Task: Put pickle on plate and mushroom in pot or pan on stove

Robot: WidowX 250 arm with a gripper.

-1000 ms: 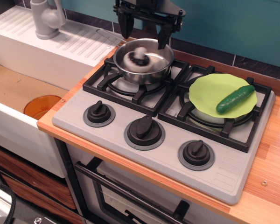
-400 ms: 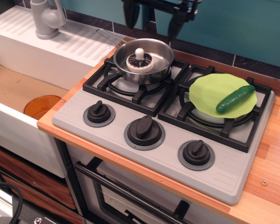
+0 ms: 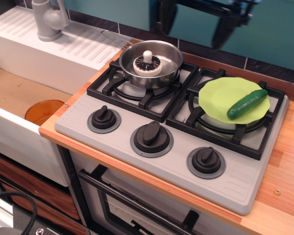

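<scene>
The mushroom (image 3: 147,64) lies gills up, stem pointing up, inside the steel pan (image 3: 173,62) on the left burner of the grey stove (image 3: 245,178). The dark green pickle (image 3: 247,104) lies on the lime-green plate (image 3: 222,95) on the right burner. My gripper (image 3: 194,27) is open and empty, high above the back of the stove, to the right of the pan. Its two dark fingers (image 3: 167,18) hang down wide apart, blurred.
Three black knobs (image 3: 151,133) line the stove front. A white sink drainer with a grey tap (image 3: 47,19) stands at the left. An orange round disc (image 3: 43,110) lies in the lower basin. Wooden counter (image 3: 285,161) runs along the right.
The gripper let the mushroom fall into the pan, where it settled, then rose and moved right. Pickle and plate have not moved.
</scene>
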